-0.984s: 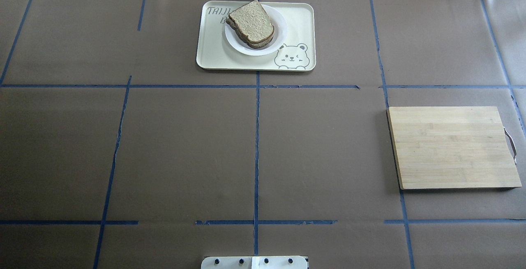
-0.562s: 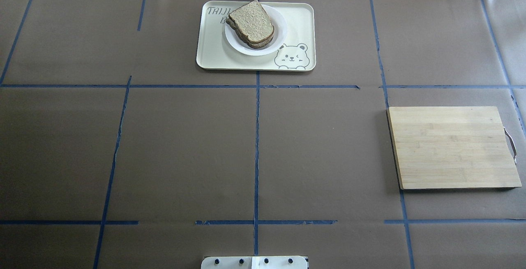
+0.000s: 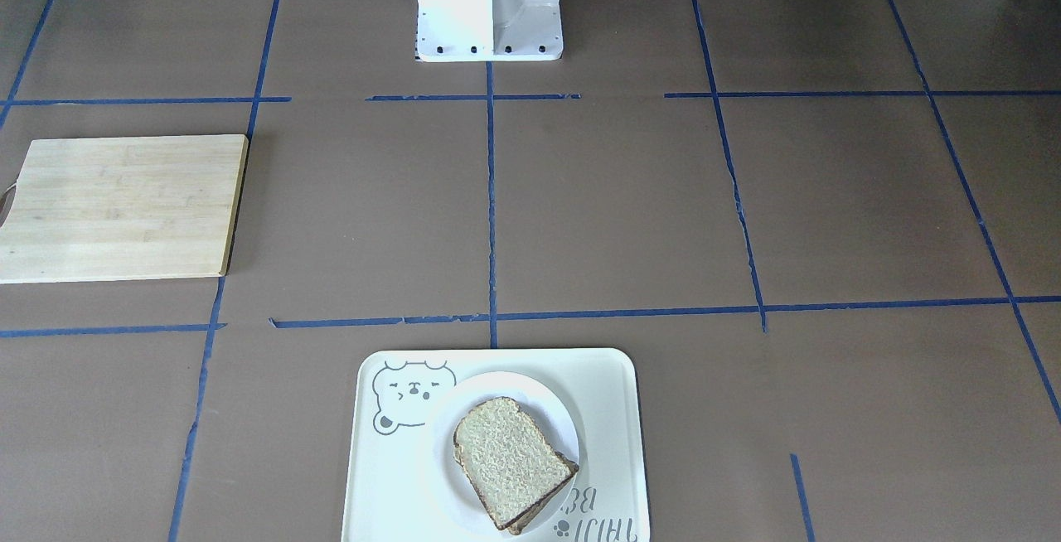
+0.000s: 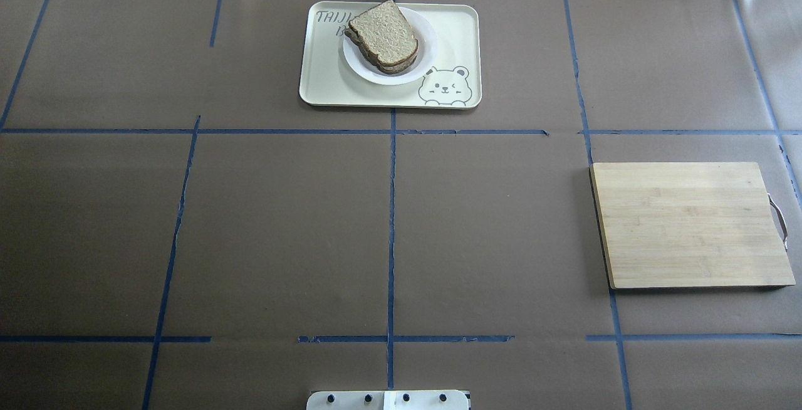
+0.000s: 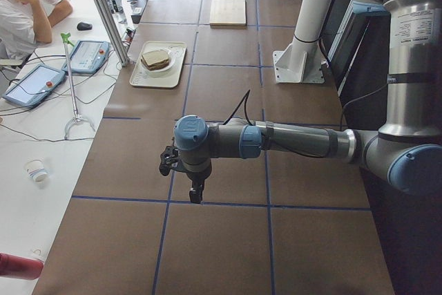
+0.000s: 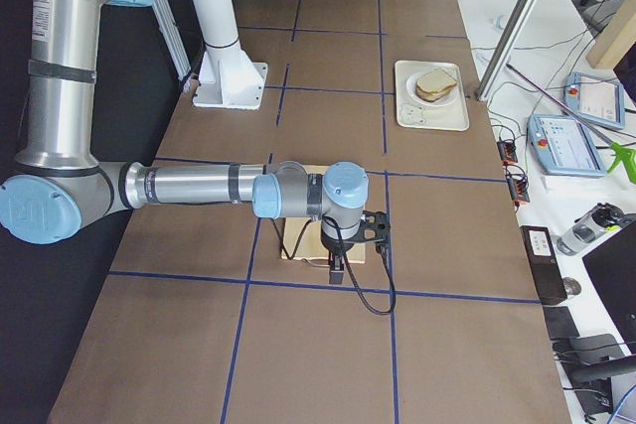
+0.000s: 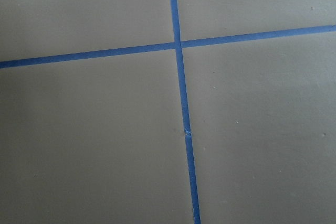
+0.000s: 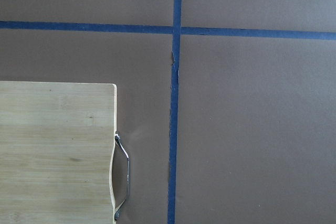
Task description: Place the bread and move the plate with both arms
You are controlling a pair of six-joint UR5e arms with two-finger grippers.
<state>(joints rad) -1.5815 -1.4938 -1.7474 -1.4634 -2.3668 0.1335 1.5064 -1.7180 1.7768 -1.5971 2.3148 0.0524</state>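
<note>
Bread (image 4: pixel 383 35) lies unmoved on the plate (image 4: pixel 425 60); nothing on the table has shifted in the last second.
Left gripper (image 5: pixel 195 195) and right gripper (image 6: pixel 336 270) hang well apart from the tray (image 4: pixel 460 40), carrying nothing visible. I cannot tell how far open they are. The plate sits inside the tray, so the placing looks done and the two-arm move not yet begun.

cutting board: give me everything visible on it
The cutting board is a pale, bamboo-looking rectangle of glued strips, with a thin metal handle on its outer short edge. It lies flat on the brown table cover, on the robot's right side, with nothing on top. The right gripper hangs above the handle end, apparently clear of it.
</note>
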